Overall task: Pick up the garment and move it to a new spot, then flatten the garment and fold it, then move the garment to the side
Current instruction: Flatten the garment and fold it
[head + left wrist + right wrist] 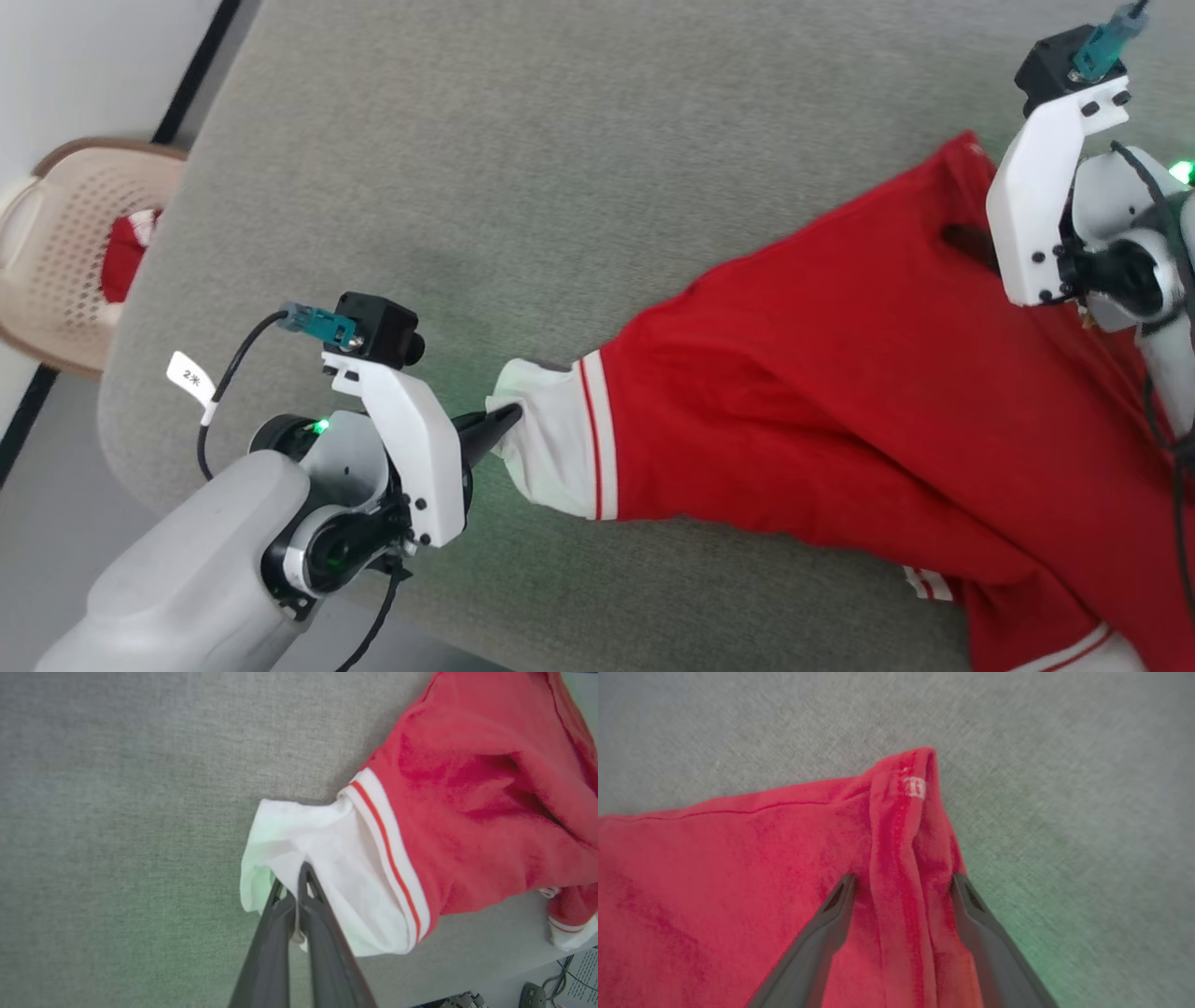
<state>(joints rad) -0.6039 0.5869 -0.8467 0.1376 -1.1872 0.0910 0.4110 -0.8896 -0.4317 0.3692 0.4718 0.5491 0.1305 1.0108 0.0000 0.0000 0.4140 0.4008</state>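
**A:** What is the head view showing?

**B:** The garment (840, 392) is lying crumpled across the right half of the grey cloth-covered table (467, 140), with its red body running off toward the lower right. One white sleeve (546, 439) with striped trim is sticking out to the left. The left gripper (509, 417) is meeting it at the cuff, its dark fingers pressed together.

**A:** And the other arm?

**B:** Its white wrist mount (1036, 205) is hanging over the far corner of the red cloth at the upper right, hiding all but a dark fingertip beneath it. A beige plastic basket (65, 243) is standing just off the table's left edge, holding something red and white.

**A:** What is the left wrist view adding?

**B:** The two fingers are lying closed against each other and pinching the edge of the white sleeve, with a little white fabric bunching between them. The sleeve is resting on the grey cloth, and the red body is spreading away to the upper right. A second striped cuff (565, 924) is peeking out near the table's edge.

**A:** And the right wrist view?

**B:** It is coming through blurred. The right gripper (902, 879) is holding its fingers spread wide, one on each side of a raised fold (906, 826) of red cloth. That fold is running up to a corner of the garment, where a small white mark (916, 787) is showing. The tips are sitting at the fabric, but I cannot tell whether they are pressing on it.
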